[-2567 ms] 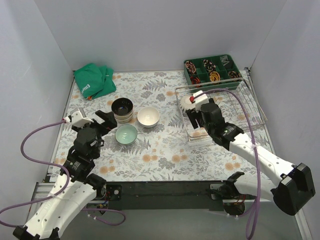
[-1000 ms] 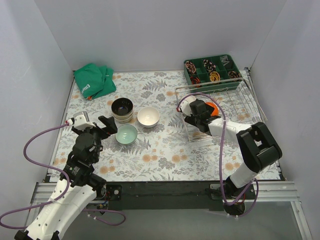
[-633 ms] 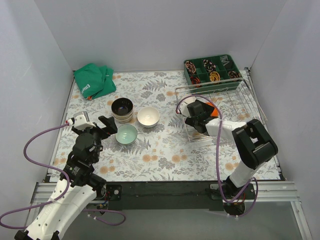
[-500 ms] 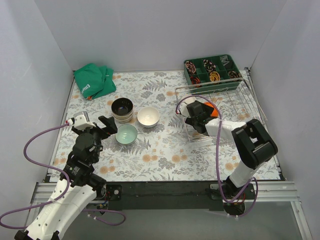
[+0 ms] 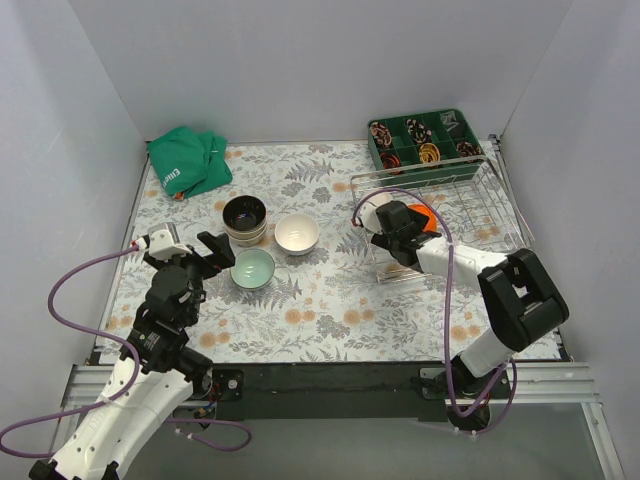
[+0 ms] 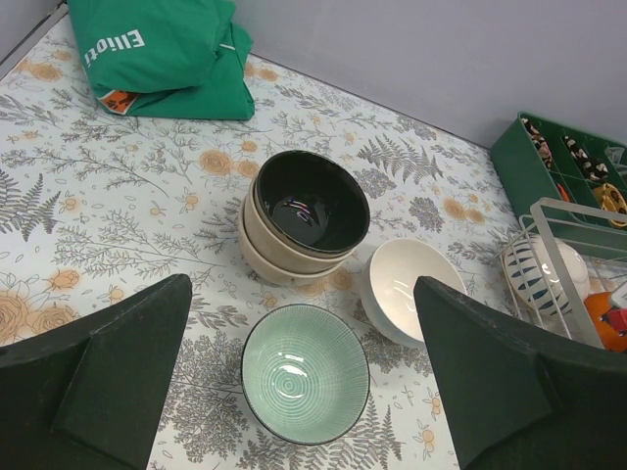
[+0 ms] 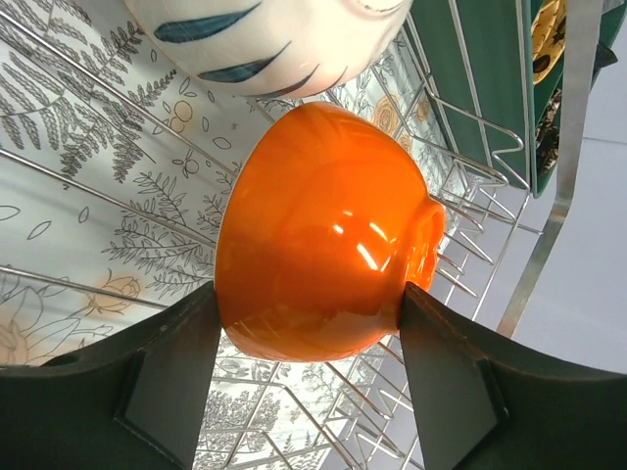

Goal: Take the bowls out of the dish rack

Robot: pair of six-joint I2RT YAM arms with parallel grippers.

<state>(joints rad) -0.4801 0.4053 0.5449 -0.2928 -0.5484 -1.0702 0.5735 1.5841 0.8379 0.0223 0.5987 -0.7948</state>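
Right gripper [image 7: 309, 299] has gone from riding high over the dish rack [image 5: 462, 243] to sitting down inside it, elbow folded up. In the last second it shifts a little. Its two fingers now sit against opposite sides of the orange bowl [image 7: 318, 235], so it looks clamped on it, though how firmly I can't tell. The bowl is tipped, outside wall toward the wrist camera, wires behind it, so not lifted clear yet.

From above, the orange bowl shows at 3 o'clock of the gripper, near the rack's middle. A white bowl with blue strokes [image 7: 265, 34] sits just beside it at 9 o'clock, also in the rack.

Left gripper [image 6: 304, 382] hasn't moved: jaws wide apart, holding nothing, over the pale green bowl [image 6: 306, 373].

Four bowls are already out at 9 o'clock on the table [image 5: 330, 300]: the pale green bowl, a plain white bowl [image 5: 297, 233], and a dark-glazed bowl [image 5: 245, 214] stacked in a beige one.

Meaning: grasp step looks done and lift-out is next. At least two bowls are left in the rack, so the task is roughly past halfway.
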